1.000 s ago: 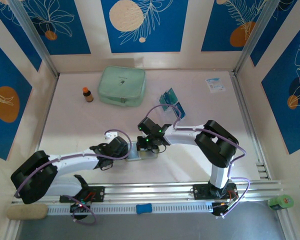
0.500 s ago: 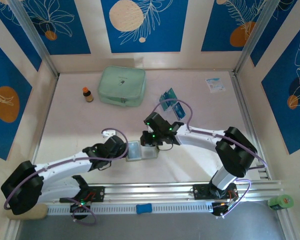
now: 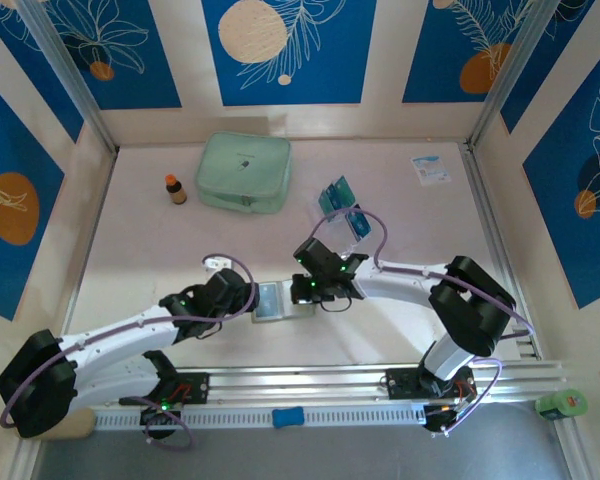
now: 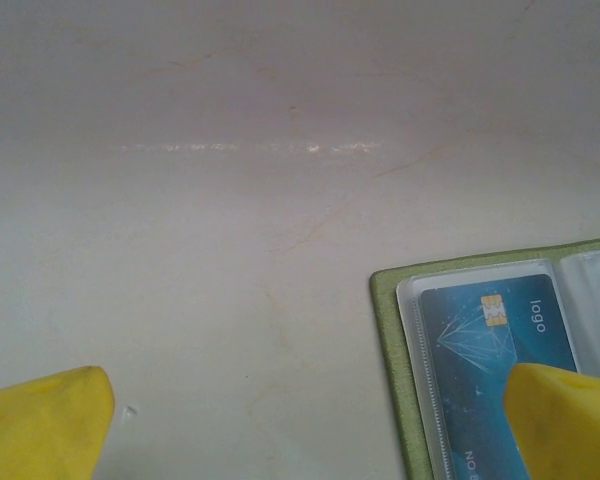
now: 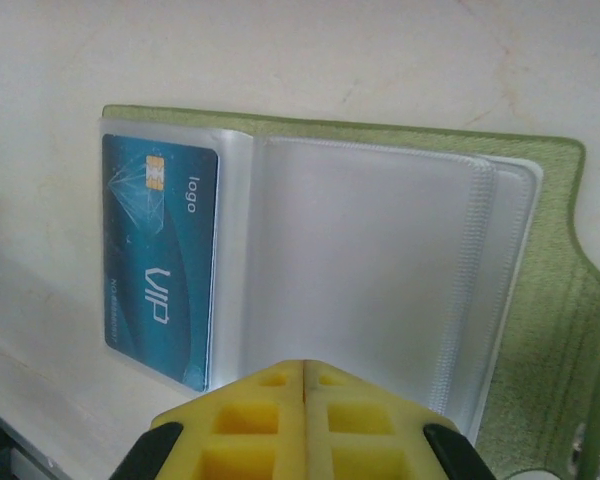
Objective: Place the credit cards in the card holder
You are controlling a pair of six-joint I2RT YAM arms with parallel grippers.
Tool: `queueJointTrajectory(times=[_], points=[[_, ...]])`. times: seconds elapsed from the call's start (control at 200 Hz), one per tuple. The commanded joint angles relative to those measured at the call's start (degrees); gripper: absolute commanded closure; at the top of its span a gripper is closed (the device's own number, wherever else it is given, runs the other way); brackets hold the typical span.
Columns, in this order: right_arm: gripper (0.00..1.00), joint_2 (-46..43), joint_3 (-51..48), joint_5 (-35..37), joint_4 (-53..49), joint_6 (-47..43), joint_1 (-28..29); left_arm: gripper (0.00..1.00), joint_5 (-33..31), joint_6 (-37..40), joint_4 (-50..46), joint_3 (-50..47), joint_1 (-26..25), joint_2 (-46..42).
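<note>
Top external view: the card holder (image 3: 280, 305) lay open near the front middle of the table (image 3: 160, 250), between the left gripper (image 3: 250, 298) and the right gripper (image 3: 302, 293). The left gripper's jaws stood wide apart over the card holder's left edge. The right gripper's fingers (image 5: 270, 400) were pressed together over the clear sleeves, holding nothing. One card (image 5: 160, 262) sat in the end sleeve. The loose credit cards (image 3: 340, 205), mint pouch (image 3: 244, 172), small bottle (image 3: 175, 189) and paper packet (image 3: 431, 168) lay well behind, with bare table on either side.

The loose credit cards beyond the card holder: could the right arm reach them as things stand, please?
Probably yes. The credit cards lie on bare table just beyond the right arm's tool, with nothing between. The tool is shut over the card holder, so it would need to open first.
</note>
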Motion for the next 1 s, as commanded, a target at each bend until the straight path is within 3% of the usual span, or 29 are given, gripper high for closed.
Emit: queueJointTrajectory(times=[0.0, 0.495, 0.995], points=[[1.00, -0.34, -0.47, 3.73, -1.57, -0.67, 1.35, 0.00, 1.80, 2.42, 2.24, 1.79, 0.53, 1.19], [1.00, -2.98, -1.66, 9.93, -3.59, -0.89, 3.13, 0.00, 3.97, 4.22, 8.41, 3.38, 0.91, 5.70], [1.00, -2.54, 0.27, 6.78, -3.00, -4.27, 0.54, 0.00, 3.08, 4.13, 17.35, 2.85, 1.37, 10.34]])
